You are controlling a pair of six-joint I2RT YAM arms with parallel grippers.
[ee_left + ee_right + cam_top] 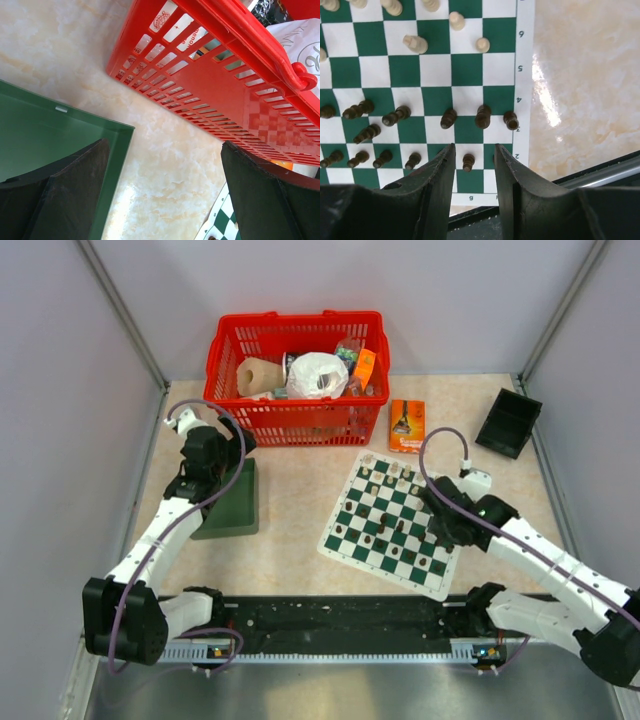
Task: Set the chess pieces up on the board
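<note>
The board lies right of centre on the table, and it fills the right wrist view. Dark pieces stand on its near rows and cream pieces on the far rows. My right gripper hangs over the board's near right corner. It is open, and a dark pawn stands on the board below the gap between its fingers, untouched. My left gripper is open and empty, over the edge of the green tray. A board corner shows there.
A red basket full of items stands at the back, close to the left gripper. The dark green tray lies at the left. An orange box and a black tray lie behind the board.
</note>
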